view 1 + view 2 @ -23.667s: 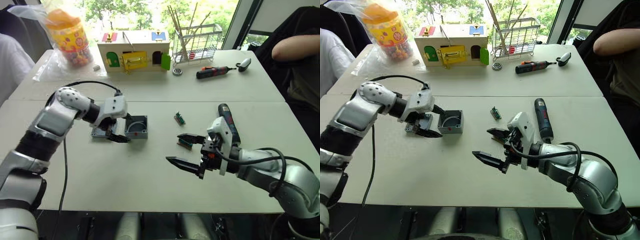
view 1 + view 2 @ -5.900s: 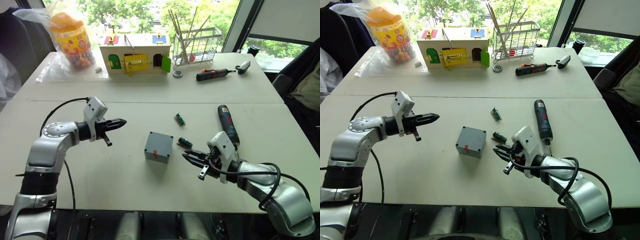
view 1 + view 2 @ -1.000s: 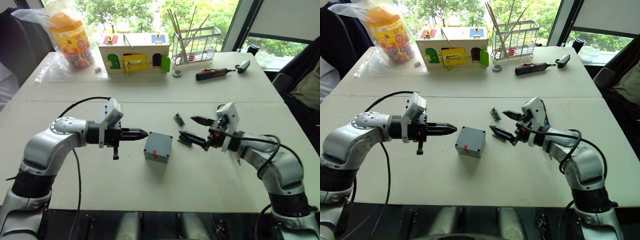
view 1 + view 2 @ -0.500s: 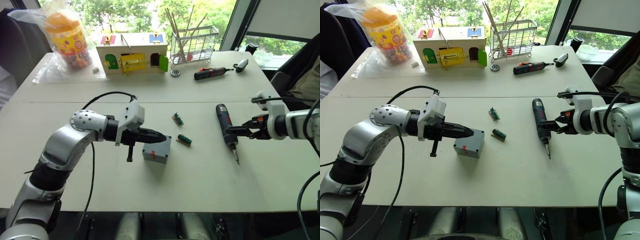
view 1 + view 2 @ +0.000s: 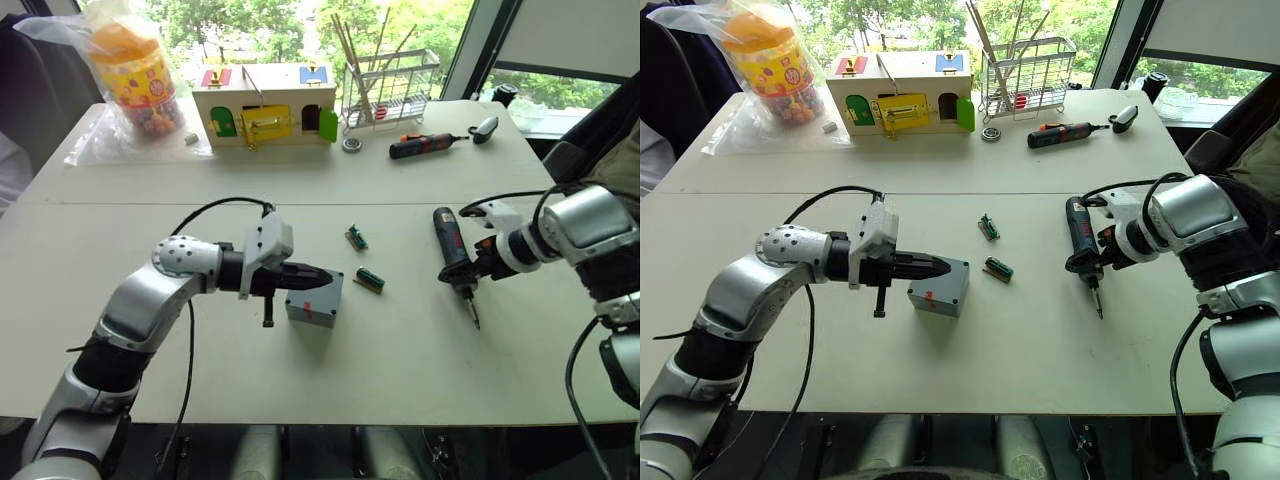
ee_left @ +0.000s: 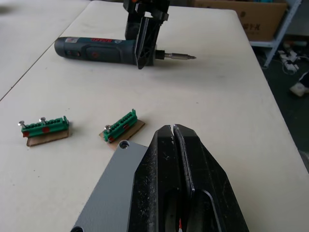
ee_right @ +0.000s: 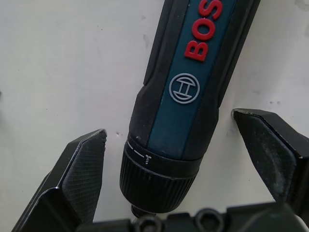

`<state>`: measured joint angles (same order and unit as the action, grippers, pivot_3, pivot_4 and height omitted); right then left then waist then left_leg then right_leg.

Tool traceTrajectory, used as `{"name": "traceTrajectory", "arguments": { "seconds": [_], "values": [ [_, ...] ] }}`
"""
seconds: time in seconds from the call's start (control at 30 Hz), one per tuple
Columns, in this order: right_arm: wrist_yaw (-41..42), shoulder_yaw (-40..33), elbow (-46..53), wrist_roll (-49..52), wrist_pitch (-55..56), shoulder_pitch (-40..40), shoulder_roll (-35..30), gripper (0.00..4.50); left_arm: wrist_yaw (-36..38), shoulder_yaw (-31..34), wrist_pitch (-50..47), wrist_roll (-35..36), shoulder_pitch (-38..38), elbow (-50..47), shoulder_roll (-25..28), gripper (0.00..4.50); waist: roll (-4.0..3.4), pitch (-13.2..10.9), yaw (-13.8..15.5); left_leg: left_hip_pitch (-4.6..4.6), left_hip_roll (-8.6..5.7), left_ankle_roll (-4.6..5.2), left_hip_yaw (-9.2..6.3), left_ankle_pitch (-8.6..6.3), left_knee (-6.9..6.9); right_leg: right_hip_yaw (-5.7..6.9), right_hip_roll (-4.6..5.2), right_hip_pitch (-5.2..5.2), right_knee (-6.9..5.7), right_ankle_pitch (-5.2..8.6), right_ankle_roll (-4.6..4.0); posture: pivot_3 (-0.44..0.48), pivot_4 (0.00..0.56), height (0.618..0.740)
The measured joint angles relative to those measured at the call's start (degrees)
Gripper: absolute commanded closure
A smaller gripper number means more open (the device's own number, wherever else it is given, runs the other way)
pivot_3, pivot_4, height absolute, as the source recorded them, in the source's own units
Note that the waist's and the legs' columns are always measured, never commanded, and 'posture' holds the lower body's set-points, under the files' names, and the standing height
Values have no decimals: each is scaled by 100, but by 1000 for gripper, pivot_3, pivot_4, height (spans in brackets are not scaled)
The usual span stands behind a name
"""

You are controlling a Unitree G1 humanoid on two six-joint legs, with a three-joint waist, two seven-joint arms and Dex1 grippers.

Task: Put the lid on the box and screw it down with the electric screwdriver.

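Electric screwdriver point(image 7: 193, 92): red "BOS…", probably Bosch, plus circular logo

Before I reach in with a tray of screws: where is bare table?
Bare: the near strip in front of the box, and the far left near the plastic bag. Crowded: between the box and the electric screwdriver, where two green parts lie.

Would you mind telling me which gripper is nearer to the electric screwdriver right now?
The right gripper: it straddles the electric screwdriver with open jaws, one either side. The left gripper rests shut over the box, across the table.
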<state>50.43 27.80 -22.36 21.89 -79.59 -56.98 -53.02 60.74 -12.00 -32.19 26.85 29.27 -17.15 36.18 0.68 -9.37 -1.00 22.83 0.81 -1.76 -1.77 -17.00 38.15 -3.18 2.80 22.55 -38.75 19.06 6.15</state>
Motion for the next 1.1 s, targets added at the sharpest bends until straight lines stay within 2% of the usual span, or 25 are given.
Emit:
{"name": "traceTrajectory", "arguments": {
  "seconds": [0.13, 0.17, 0.2, 0.37, 0.57, 0.7, 0.83, 0.9, 0.97, 1.03, 1.1],
  "values": [
    [406, 427, -570, -414, 345, -369, 216, 6, -184, 0, -3, -16, -143, -106, -54, 4500, 1, 1, -23, -4, 1, 0, 1, 0, 3, 0, 0, -3, 0, -1, 0, 0, 150, 736],
    [531, 557, -661, -543, 470, -433, 242, 493, -228, 1, -4, -16, -193, -122, -60, 4500, 1, 1, -24, -6, 1, 0, 0, 0, 3, 1, 0, -5, -1, -1, 0, 0, 150, 736],
    [653, 667, -710, -635, 550, -466, 249, 755, -259, 2, -5, -16, -230, -141, -61, 4500, 2, 1, -19, -6, 1, 0, -1, 0, 3, 2, 0, -6, -1, -1, 0, 0, 150, 736],
    [1085, 987, -836, -1112, 803, -516, 253, 2636, -450, 113, -20, -7, -383, -283, -41, 4500, 3, 2, -5, -6, 1, 0, -4, 0, 3, 5, 1, -7, -1, -1, 0, 0, 150, 736],
    [1268, 846, -1164, -1458, 1087, -447, 358, 2690, -491, 210, -96, 5, -376, -327, -30, 4500, 26, 16, 4, -34, 0, 0, -7, 0, 4, 9, 3, -41, 1, -1, 0, 0, 150, 736],
    [1203, 489, -1560, -1522, 1204, -490, 480, 2690, -385, 248, -82, 19, -196, -64, -40, 4500, 28, 17, 9, -35, -5, -3, -4, 2, 10, 10, 8, -44, 1, -3, -1, 0, 150, 736],
    [494, -535, -2081, -1467, 1016, -884, 568, 2690, -170, 402, 1, 135, 36, 417, -87, 4500, -33, -18, 7, 21, -16, -14, 8, 8, 10, 3, 21, 30, -24, -4, 2, 0, 150, 736],
    [88, -1378, -2039, -1302, 737, -1199, 596, 2690, -70, 485, 4, 174, 123, 655, -90, 4500, -38, -17, -6, 78, -15, -63, 9, 37, 6, 4, 13, 103, -36, -4, 2, 0, 150, 736],
    [-385, -2592, -1742, -1009, 438, -1399, 698, 2690, 58, 505, 2, 253, 161, 831, -66, 4500, -38, -17, -20, 84, -10, -65, 9, 38, -10, 5, 1, 112, -38, -4, 1, 0, 150, 736],
    [-852, -3706, -1025, -711, 447, -1299, 988, 2690, 171, 572, -8, 321, 196, 916, -28, 4500, -37, -17, -31, 88, 3, -64, 7, 37, -13, 8, -10, 113, -37, -3, -1, 0, 150, 736],
    [-1489, -5138, 714, -195, 1167, -608, 1941, 2690, 295, 680, -126, 415, 217, 979, 128, 4500, -37, -17, -57, 93, 7, -64, 5, 37, -17, 9, -13, 117, -44, -3, -2, 0, 150, 736]
  ]
}}
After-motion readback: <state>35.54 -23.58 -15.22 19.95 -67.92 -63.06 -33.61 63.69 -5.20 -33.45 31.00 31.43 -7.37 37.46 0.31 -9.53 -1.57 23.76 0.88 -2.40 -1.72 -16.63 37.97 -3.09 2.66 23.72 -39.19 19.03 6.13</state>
